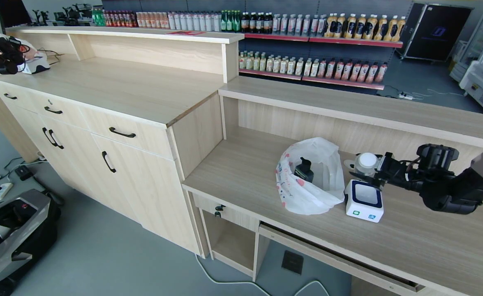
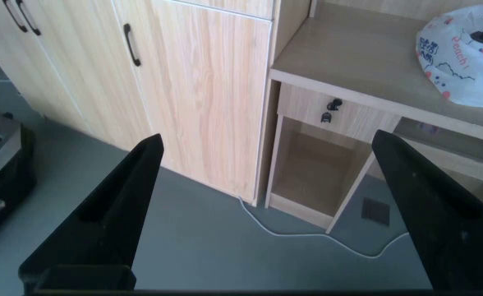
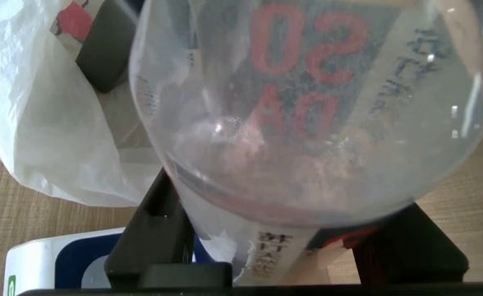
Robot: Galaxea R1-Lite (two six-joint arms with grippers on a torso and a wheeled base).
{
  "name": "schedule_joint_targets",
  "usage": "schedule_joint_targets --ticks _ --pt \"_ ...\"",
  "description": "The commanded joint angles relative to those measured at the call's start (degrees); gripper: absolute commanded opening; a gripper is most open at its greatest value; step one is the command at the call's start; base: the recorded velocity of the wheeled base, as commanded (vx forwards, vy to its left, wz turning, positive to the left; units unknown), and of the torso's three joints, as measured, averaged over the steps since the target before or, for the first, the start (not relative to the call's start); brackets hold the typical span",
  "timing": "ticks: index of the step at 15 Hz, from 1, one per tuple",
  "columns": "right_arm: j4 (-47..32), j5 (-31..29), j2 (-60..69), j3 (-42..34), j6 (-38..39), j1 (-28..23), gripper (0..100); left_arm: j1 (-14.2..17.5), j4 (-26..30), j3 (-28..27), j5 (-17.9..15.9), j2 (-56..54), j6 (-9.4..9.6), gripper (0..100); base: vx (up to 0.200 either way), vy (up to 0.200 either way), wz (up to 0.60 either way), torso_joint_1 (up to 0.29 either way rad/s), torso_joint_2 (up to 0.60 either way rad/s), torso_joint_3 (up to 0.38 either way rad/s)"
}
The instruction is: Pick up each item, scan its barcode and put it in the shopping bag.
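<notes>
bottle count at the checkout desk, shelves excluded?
2. A dark bottle sits inside the shopping bag; a clear bottle is held in the right gripper, close to the scanner. The bag's folds could hide more.

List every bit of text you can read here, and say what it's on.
"SO" over "DA", large red letters: on the bottle, seen through its base.
Small black print on the bottle: too blurred to read.
Printing on the bag: too small to read.
Two small icons on the scanner: no readable words.
Labels on the shelf bottles: too small to read.
</notes>
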State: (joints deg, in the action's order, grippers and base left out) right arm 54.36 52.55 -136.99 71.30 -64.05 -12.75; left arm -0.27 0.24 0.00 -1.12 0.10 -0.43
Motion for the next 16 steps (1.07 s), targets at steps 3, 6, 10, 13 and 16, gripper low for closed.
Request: schedule_joint_targets --ticks 3,6,10,13,16 --pt "0.13 0.0 -0.3 -0.2 0.77 0.1 0 0.0 0.02 0.0 -0.02 -0.01 -0.01 100 0.0 0.0 0.0 0.0 0.0 0.0" --pt "0.05 -0.35 1.55 -0.55 4.28 0.1 0 0.0 0.02 0.0 -0.02 -0.01 -0.01 100 0.0 0.0 0.0 0.0 0.0 0.0" --pt "-4.96 -21.79 20.0 -7.23 39.35 4.75 0 0.0 0.02 0.0 -0.02 -0.01 -0.01 100 0.0 0.0 0.0 0.0 0.0 0.0" --pt "-10.24 -36.29 29.23 -13.65 54.03 7.92 0 0.0 0.02 0.0 -0.02 -0.01 -0.01 100 0.0 0.0 0.0 0.0 0.0 0.0" --pt "-9.09 -43.06 30.64 -18.13 52.01 9.24 0 0.0 0.02 0.0 -0.02 -0.01 -0.01 100 0.0 0.0 0.0 0.0 0.0 0.0"
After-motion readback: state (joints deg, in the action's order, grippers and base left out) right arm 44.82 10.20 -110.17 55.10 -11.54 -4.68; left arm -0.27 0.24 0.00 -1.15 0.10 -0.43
